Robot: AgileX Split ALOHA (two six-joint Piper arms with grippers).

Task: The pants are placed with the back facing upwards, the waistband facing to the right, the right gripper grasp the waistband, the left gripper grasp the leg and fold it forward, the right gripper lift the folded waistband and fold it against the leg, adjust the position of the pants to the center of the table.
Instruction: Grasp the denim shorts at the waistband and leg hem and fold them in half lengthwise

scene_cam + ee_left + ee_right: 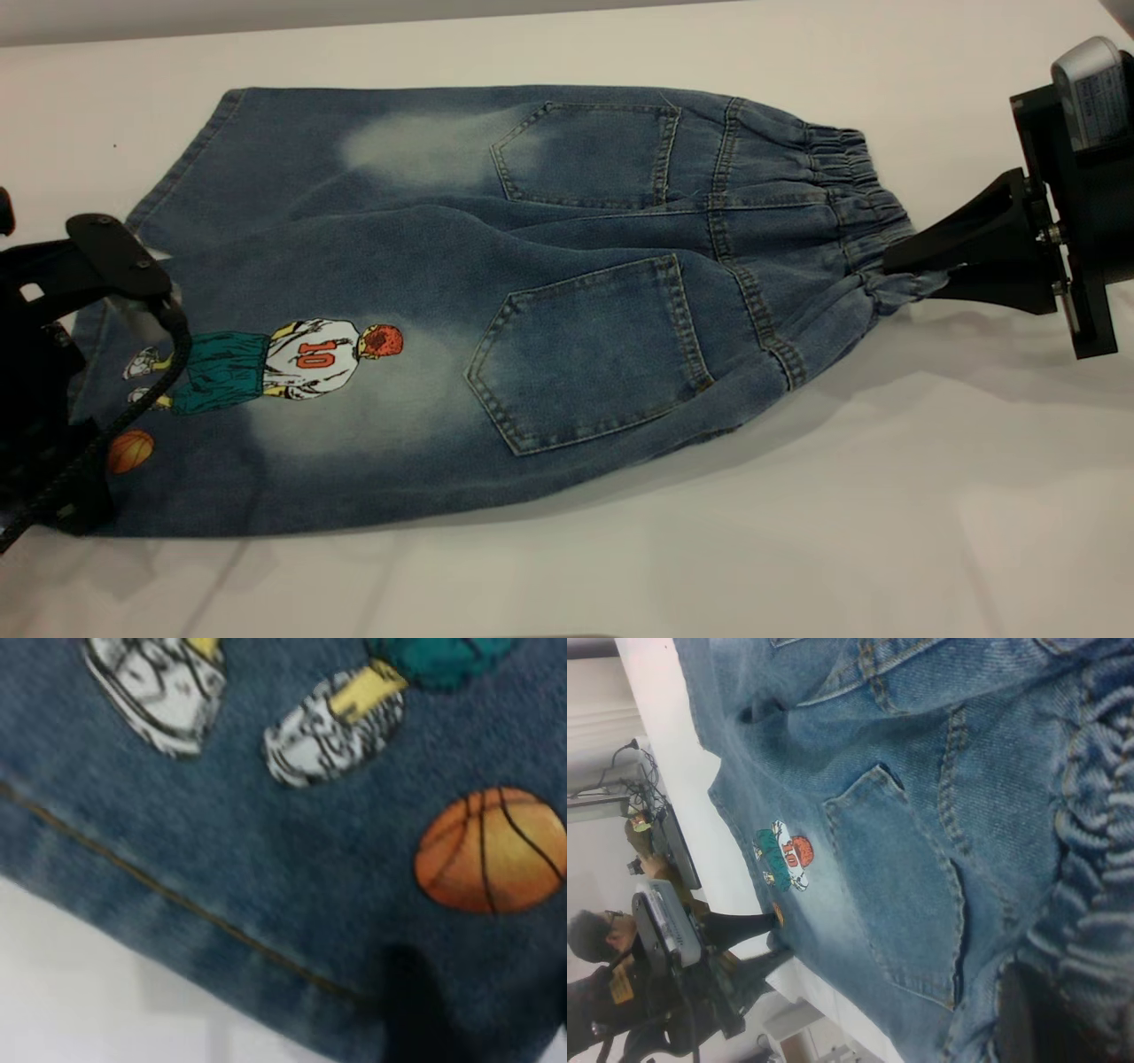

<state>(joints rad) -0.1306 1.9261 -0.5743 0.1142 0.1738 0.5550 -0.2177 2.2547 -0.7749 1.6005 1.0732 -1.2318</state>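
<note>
Right gripper [895,261]: reaches in level from the table's right side, fingers pinched on the gathered waistband [873,213].
Left gripper [84,496]: low over the hem of the leg [266,372]; its fingers are apart; whether they are closing, I cannot tell.
Pants [496,301]: flat on the table [886,496], back up, long axis left-right, waistband right, 2 pockets showing.

A person [594,943] sits by a cluttered desk [664,837] against a pale wall.

one pants [496,292], two claws, two back pockets, one table [886,532]
</note>
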